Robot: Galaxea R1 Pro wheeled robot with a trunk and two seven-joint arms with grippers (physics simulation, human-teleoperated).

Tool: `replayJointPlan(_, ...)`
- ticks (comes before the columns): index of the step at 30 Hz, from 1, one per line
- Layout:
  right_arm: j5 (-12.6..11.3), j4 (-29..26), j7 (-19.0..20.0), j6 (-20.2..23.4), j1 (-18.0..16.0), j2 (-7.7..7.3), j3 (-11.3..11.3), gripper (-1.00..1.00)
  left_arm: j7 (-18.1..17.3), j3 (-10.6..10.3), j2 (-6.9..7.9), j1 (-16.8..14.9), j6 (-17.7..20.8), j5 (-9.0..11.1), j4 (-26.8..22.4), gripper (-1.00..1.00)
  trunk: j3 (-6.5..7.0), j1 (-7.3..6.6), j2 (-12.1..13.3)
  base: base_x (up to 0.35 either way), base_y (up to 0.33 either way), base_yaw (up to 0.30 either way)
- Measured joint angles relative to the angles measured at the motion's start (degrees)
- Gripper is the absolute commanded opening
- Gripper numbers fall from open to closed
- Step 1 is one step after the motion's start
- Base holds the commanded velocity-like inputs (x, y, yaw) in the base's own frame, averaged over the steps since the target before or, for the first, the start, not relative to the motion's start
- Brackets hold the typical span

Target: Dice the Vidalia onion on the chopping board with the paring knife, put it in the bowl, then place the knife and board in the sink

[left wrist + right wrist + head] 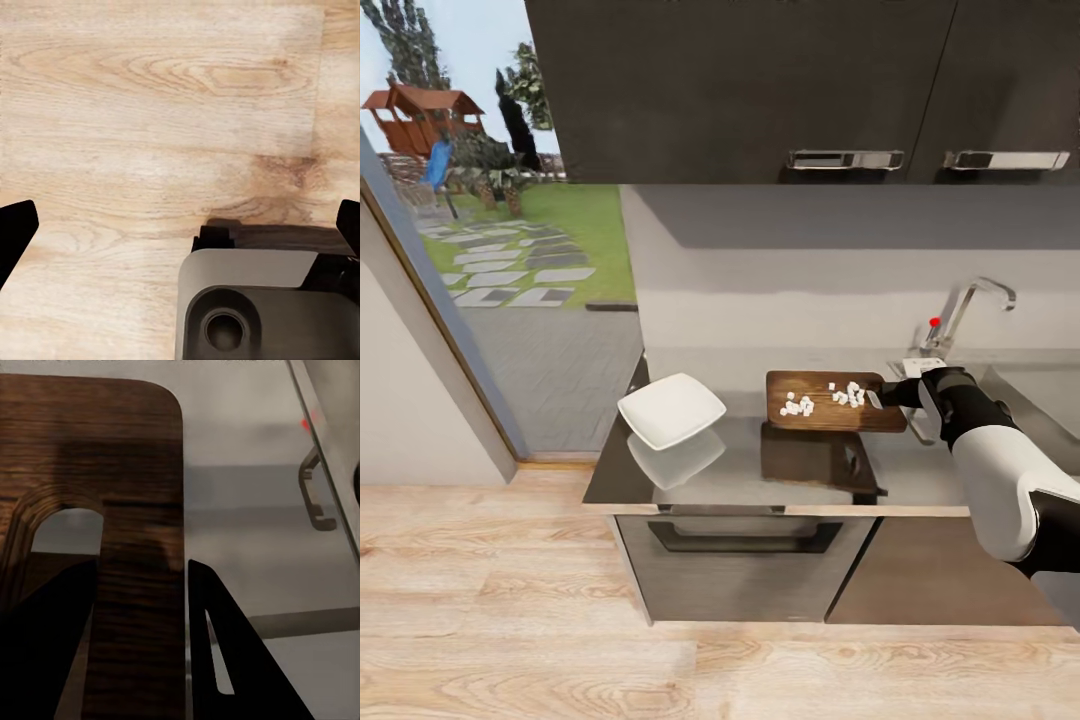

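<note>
Right pincer (882, 396) clamps the brown wooden chopping board (820, 412) lifted off the glossy grey worktop (750, 470) (left pincer (180, 225) spread); tilt spills whitish dice (797, 405) short of the white squarish bowl (672, 410).

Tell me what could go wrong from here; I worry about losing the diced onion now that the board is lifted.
The right gripper holds the chopping board by its handle end only, above the countertop; it may sag or slip. The diced onion lies loose on the board, so a tilt before reaching the bowl could scatter it. The bowl also stands near the counter's end, so it may shift.
</note>
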Motion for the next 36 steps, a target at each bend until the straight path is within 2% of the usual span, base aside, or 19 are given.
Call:
replayJointPlan(9, 0.1, 0.1, 0.0, 0.1, 0.0, -0.01, 0.0, -1.0, 0.0, 0.0, 0.0, 0.0, 0.0, 0.0, 0.0, 1.0, 0.0, 0.0, 0.0, 0.0, 0.083, 0.0)
replayJointPlan(36, 0.2, 0.2, 0.0, 0.0, 0.0, -0.1, 0.1, -1.0, 0.0, 0.0, -0.02, 0.0, 0.0, 0.0, 0.0, 1.0, 0.0, 0.0, 0.0, 0.0, 0.308, 0.0)
